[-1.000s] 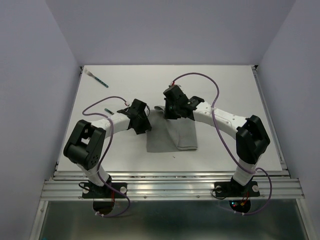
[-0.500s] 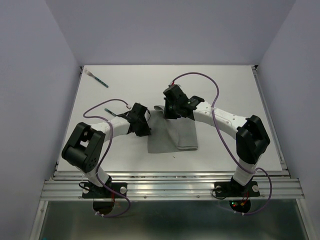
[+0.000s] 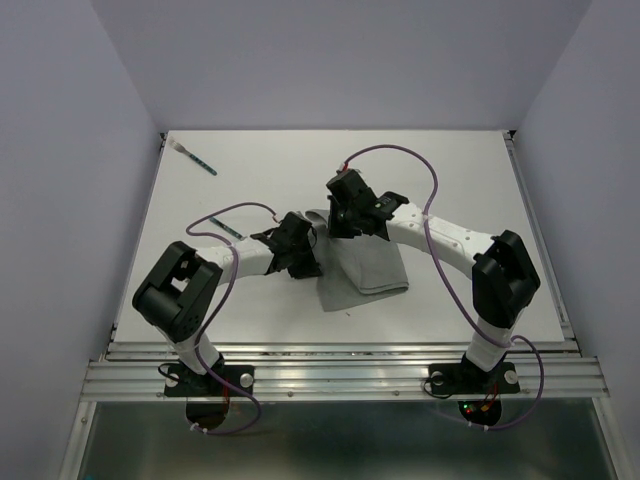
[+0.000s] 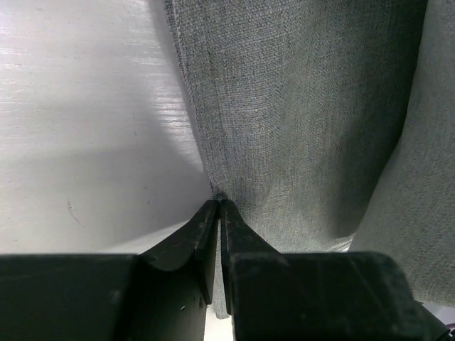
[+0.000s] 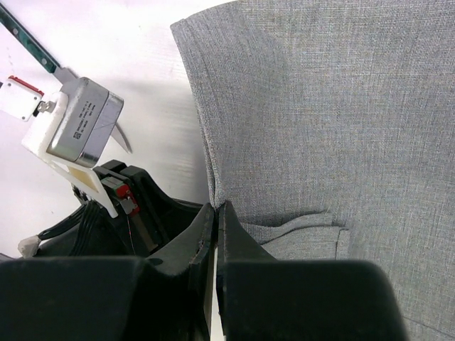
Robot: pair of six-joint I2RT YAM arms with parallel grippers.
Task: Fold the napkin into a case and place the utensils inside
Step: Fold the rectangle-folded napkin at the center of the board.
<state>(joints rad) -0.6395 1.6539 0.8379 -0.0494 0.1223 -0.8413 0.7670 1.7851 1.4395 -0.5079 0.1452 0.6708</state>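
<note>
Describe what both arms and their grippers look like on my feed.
The left arm and right arm have white links with bulky black joints. A purple cable loops along each. The left gripper and right gripper have black, tapering fingers.

The grey napkin (image 3: 366,268) lies partly folded near the middle of the white table (image 3: 450,180). The left gripper (image 3: 306,262) is down at the cloth's left edge and the right gripper (image 3: 342,226) at its far edge, with the fingers of both hidden beneath the wrists. A teal-handled utensil (image 3: 196,159) lies in the far left corner, well apart from the cloth. A second utensil (image 3: 226,226) lies nearer, just beyond the left arm.
</note>
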